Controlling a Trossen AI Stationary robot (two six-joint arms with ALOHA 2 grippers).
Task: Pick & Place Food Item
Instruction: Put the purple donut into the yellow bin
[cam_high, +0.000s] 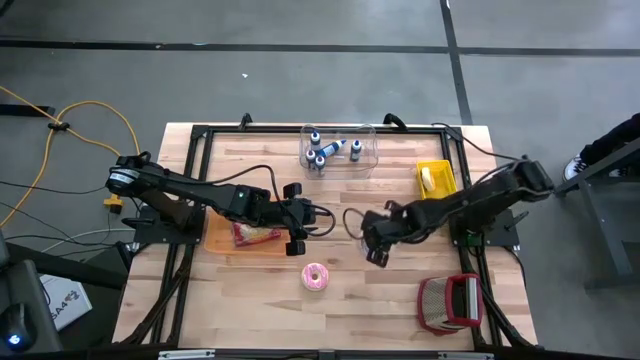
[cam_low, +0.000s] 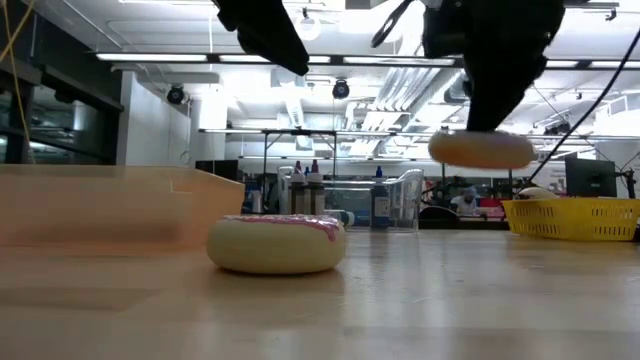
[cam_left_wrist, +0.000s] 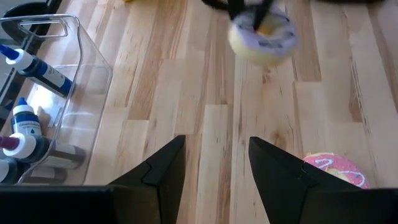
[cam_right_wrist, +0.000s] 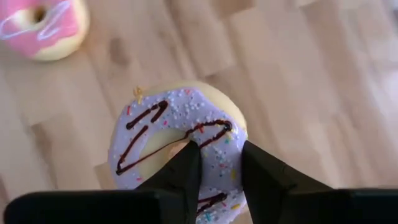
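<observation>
right gripper (cam_right_wrist: 219, 171) pinches purple-iced donut (cam_right_wrist: 177, 140) aloft; left gripper (cam_left_wrist: 214, 171) gapes empty.

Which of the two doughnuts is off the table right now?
The purple-iced doughnut, held up in the right gripper. The pink-iced doughnut lies flat on the wood.

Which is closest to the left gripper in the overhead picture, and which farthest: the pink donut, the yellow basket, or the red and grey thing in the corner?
Measured from the left gripper, which is open over the table's middle:
1. Pink donut, just in front of it, lying on the wood.
2. Yellow basket, off to the right, near the back.
3. Red and grey thing, in the front right corner.
</observation>
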